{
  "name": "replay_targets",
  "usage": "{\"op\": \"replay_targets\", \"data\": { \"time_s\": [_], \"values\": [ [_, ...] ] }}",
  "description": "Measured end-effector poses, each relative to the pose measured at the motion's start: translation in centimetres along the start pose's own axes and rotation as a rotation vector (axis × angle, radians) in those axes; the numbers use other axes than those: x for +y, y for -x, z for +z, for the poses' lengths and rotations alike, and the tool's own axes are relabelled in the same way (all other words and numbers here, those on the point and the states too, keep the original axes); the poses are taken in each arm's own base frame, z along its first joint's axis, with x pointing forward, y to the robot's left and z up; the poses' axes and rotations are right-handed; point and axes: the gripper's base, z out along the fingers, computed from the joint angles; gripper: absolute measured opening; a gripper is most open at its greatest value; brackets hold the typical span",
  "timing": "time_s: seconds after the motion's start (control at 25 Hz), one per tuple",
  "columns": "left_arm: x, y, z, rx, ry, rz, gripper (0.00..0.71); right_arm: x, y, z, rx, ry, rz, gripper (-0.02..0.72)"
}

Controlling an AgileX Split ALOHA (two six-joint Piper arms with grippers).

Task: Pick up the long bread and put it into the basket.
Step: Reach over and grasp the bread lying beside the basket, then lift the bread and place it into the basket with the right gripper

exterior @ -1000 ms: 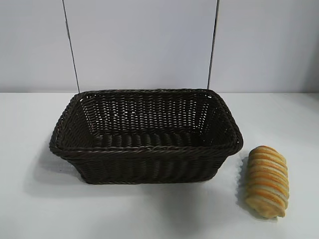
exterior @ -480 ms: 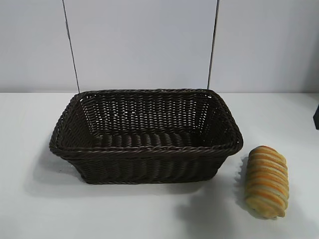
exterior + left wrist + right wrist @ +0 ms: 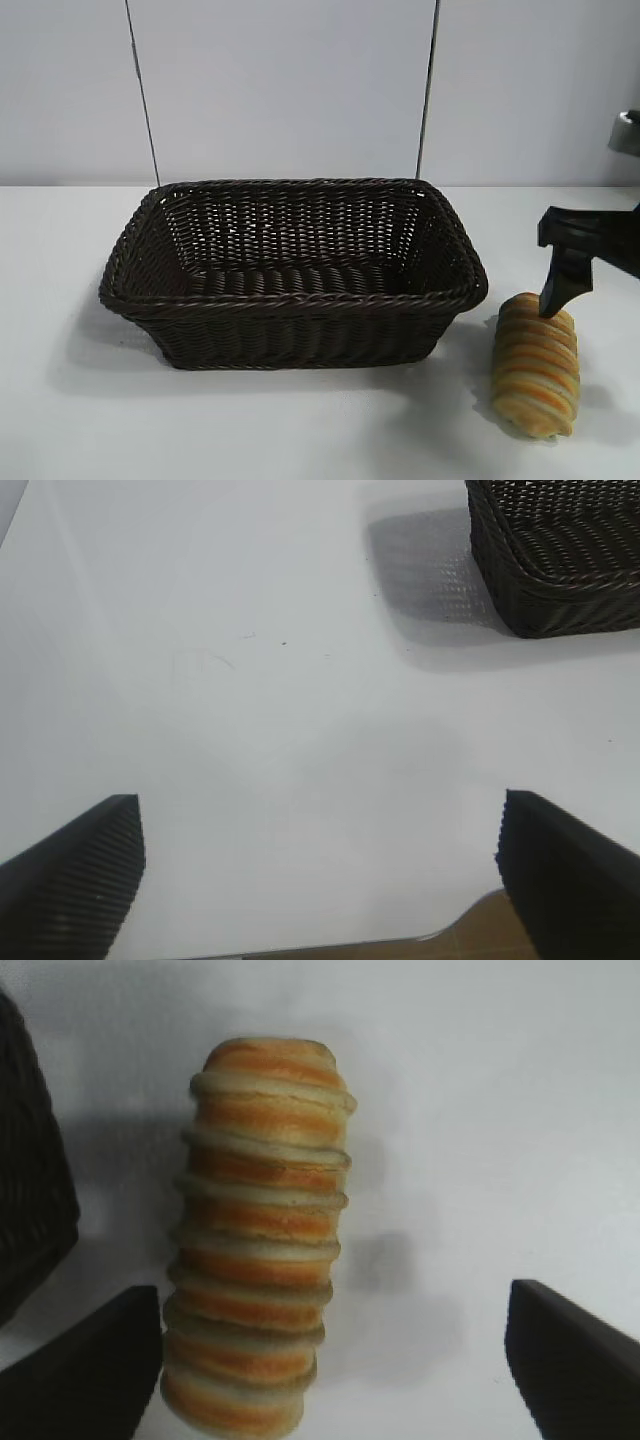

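The right claw (image 3: 572,285) hangs wide open over the far end of the long bread (image 3: 536,365).

The long bread lies on the white desk (image 3: 300,420), just to the right of the basket (image 3: 290,300) and not touching it. It is golden with orange stripes going across it. In the right wrist view the bread (image 3: 262,1235) sits between the two dark fingers (image 3: 85,1370), closer to one of them, and I cannot tell if that finger touches it. The big dark-brown basket sits in the middle of the desk, and I see nothing inside it. The left claw (image 3: 320,870) is off to the side of the basket, high over bare desk, with its fingers (image 3: 70,880) spread wide and holding nothing.
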Motion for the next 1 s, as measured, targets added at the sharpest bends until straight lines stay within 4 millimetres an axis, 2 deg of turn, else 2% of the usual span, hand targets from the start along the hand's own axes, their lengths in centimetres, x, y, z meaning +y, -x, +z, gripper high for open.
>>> {"op": "replay_targets", "data": {
  "time_s": [0.04,0.24,0.32,0.44,0.56,0.88,1.0],
  "values": [
    [0.0,0.0,0.0,0.000,0.000,0.000,0.687,0.0,0.0,0.3,-0.002,0.003,0.009,0.544],
    [0.0,0.0,0.0,0.000,0.000,0.000,0.687,0.1,0.1,0.5,-0.010,0.013,0.045,0.145],
    [0.0,0.0,0.0,0.000,0.000,0.000,0.687,0.1,0.1,0.5,-0.009,0.013,0.046,0.080],
    [0.0,0.0,0.0,0.000,0.000,0.000,0.687,0.2,0.1,0.3,-0.006,0.011,0.046,0.074],
    [0.0,0.0,0.0,0.000,0.000,0.000,0.687,0.3,0.4,-0.7,0.008,-0.001,0.035,0.074],
    [0.0,0.0,0.0,-0.001,0.000,0.000,0.687,2.3,4.5,-7.2,-0.111,0.034,-0.015,0.064],
    [0.0,0.0,0.0,-0.001,0.000,0.000,0.687,2.9,5.8,-8.9,-0.135,0.032,-0.034,0.064]
  ]
}}
